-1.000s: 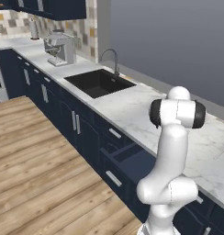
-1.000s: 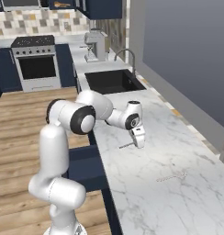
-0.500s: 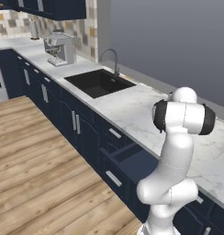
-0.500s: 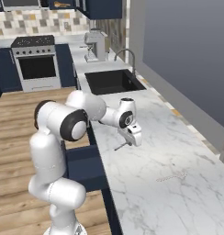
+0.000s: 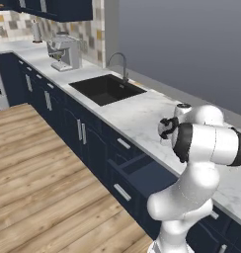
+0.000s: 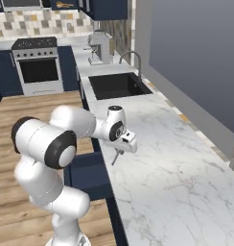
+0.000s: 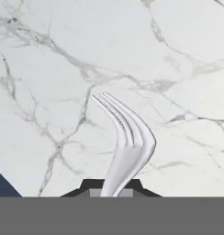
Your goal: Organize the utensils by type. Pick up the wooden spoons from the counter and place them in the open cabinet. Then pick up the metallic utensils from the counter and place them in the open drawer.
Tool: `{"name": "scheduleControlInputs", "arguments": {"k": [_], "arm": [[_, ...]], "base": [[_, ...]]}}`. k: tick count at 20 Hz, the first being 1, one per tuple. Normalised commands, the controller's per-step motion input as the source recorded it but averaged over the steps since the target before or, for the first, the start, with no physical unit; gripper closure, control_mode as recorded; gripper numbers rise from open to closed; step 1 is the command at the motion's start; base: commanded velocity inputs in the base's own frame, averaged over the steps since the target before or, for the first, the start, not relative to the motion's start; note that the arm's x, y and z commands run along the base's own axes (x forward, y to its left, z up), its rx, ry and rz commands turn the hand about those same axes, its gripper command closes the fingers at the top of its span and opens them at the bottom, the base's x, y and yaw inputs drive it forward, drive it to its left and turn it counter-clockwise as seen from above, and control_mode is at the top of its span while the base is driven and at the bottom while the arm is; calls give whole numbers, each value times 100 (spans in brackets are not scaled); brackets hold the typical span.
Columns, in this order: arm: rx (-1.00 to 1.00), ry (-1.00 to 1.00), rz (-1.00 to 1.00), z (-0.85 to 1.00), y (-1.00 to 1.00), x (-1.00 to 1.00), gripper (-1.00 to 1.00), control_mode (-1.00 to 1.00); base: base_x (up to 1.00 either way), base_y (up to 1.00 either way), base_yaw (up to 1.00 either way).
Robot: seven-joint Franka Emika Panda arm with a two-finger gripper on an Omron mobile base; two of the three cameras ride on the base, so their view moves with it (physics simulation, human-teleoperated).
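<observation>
the gripper (image 6: 120,153) is clamped on a silver fork (image 7: 127,142), one of the metallic utensils. in the hand view the fork rises from between the two dark finger tips at 6 o'clock, its handle pinched there, and its tines fan up toward 11 o'clock over the white marble of the counter (image 7: 49,69). the fork is lifted clear of the marble, not lying on it.

in the right base view the hand sits near the front edge of the counter (image 6: 186,158), and the thin fork hangs from it, pointing down toward 7 o'clock. the open drawer (image 6: 87,170) lies just at 8 o'clock of the hand, its navy box pulled out from the base cabinets under the counter edge. a second thin silver-grey utensil (image 6: 179,186) lies flat on the marble at 4 o'clock of the hand, well apart from it. the black sink (image 6: 119,85) is at 12 o'clock of the hand, farther along the counter, and a stove (image 6: 37,67) stands at the 11 o'clock corner.

in the left base view the arm's big white elbow blocks much of the hand; the open drawer (image 5: 140,170) shows at 8 o'clock of the elbow, below the counter's front edge, with a short silver handle on the drawer front beneath it.
</observation>
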Motion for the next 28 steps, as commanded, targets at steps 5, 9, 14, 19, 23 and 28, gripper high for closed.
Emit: {"name": "scheduleControlInputs", "arguments": {"k": [5,9,14,19,23,28], "arm": [[0,-12,39,4,74,-29,100,-100],[0,0,32,8,79,-5,100,-100],[0,8,33,0,75,0,100,-100],[0,9,33,-3,64,2,100,-100],[-1,3,29,-25,33,19,100,-100],[-1,3,10,-34,17,8,100,-100]], "base": [[0,0,0],[0,0,0],[0,0,0],[0,0,0],[0,0,0],[0,0,0]]}}
